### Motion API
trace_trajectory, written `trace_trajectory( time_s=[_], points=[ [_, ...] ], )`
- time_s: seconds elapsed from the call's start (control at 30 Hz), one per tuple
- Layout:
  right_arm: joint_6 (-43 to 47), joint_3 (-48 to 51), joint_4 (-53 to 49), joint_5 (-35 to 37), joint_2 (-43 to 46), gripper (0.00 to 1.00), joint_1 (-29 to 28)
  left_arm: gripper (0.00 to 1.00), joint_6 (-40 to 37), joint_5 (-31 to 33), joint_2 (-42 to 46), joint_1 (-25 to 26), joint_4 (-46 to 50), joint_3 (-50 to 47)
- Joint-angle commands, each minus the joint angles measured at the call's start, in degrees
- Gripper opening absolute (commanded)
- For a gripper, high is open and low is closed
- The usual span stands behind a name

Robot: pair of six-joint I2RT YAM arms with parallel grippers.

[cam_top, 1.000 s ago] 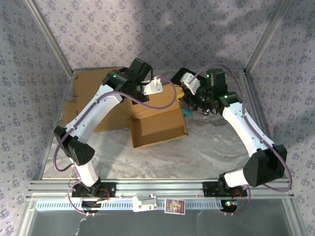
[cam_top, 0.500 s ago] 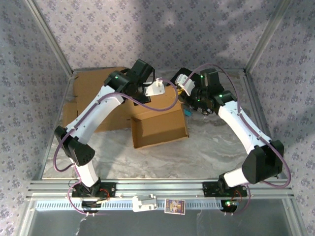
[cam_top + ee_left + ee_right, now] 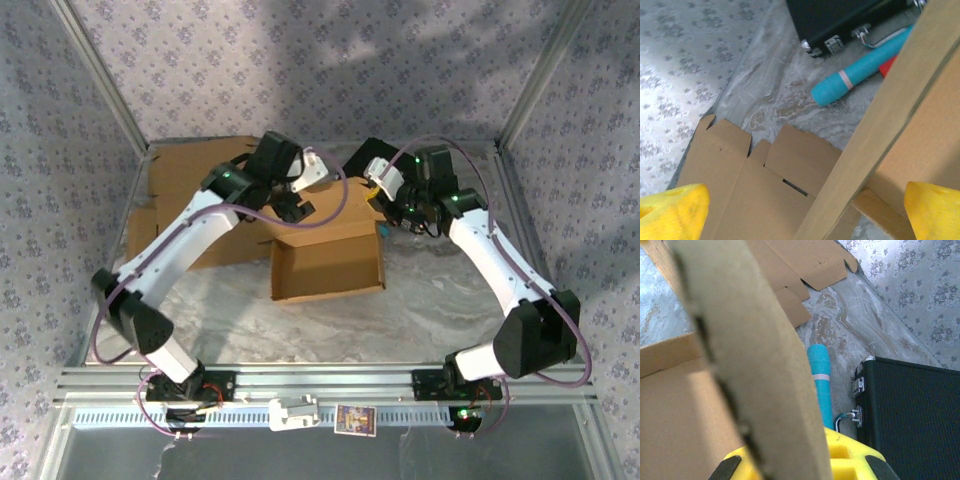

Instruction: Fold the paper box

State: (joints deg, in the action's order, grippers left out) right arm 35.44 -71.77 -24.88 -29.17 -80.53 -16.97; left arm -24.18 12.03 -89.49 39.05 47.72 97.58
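Note:
The brown paper box (image 3: 328, 262) lies open-topped in the middle of the table, its far wall standing up. My left gripper (image 3: 295, 203) hovers at the box's far left corner. In the left wrist view it (image 3: 805, 215) is open wide: the yellow fingertips (image 3: 670, 212) sit far apart and a box wall edge (image 3: 880, 125) runs diagonally between them without being pinched. My right gripper (image 3: 385, 210) is at the box's far right corner. In the right wrist view it (image 3: 805, 467) is shut on a cardboard flap (image 3: 750, 365) of the box.
Flat cardboard sheets (image 3: 190, 185) lie at the back left, partly under the box. A black case (image 3: 362, 155) and a teal tool (image 3: 381, 228) sit behind the box near the right gripper. Metal frame posts and patterned walls enclose the table.
The left gripper has opened and let go of the box's far wall. The right gripper has closed on the box's flap. The box shifted slightly right.

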Motion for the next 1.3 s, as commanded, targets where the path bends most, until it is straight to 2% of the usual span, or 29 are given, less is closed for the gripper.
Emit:
trace_trajectory(
  time_s=[0.0, 0.07, 0.17, 0.37, 0.47, 0.57, 0.7, 0.87, 1.03, 1.17, 1.27],
  points=[
    [0.4, 1.3, -0.6, -2.3, 2.2, 0.0, 1.1, 1.0, 12.6, -4.6, 9.2, -5.0, -8.5, -5.2],
    [-0.2, 2.2, -0.3, -2.8, 2.6, 0.0, 1.7, 0.98, 17.7, -7.9, 13.2, -9.1, -10.7, -9.9],
    [-1.1, 2.9, 0.0, -3.9, 2.9, 0.0, 2.4, 0.89, 23.8, -8.5, 18.2, -13.7, -10.6, -17.2],
    [-2.3, 5.7, 0.4, -5.4, 3.2, 0.0, 3.3, 0.78, 27.0, -12.1, 28.2, -18.2, -17.4, -36.0],
    [-2.4, 6.2, 0.3, -5.8, 3.4, 0.0, 3.7, 0.72, 28.9, -19.1, 30.9, -24.9, -20.9, -41.9],
    [-2.4, 6.5, -0.1, -6.2, 3.4, 0.0, 4.0, 0.66, 26.5, -25.7, 30.2, -29.6, -22.7, -44.2],
    [-2.4, 6.5, -0.4, -6.6, 3.1, 0.0, 4.3, 0.68, 24.2, -33.7, 27.2, -34.3, -27.4, -46.4],
    [-2.6, 7.3, -0.3, -5.8, 3.4, 0.0, 4.4, 0.68, 26.9, -38.5, 21.8, -35.9, -30.9, -45.2],
    [-3.2, 10.8, 2.2, -4.4, 4.7, 0.03, 4.6, 0.68, 30.4, -40.9, 19.7, -35.8, -34.9, -45.6],
    [-3.3, 12.7, 3.7, -4.4, 4.4, 0.04, 5.0, 0.68, 25.3, -41.3, 18.1, -34.8, -32.2, -44.6],
    [-2.0, 12.6, 3.2, -4.6, 4.0, 0.0, 5.3, 0.7, 19.1, -39.8, 17.0, -34.0, -30.3, -44.5]
  ],
)
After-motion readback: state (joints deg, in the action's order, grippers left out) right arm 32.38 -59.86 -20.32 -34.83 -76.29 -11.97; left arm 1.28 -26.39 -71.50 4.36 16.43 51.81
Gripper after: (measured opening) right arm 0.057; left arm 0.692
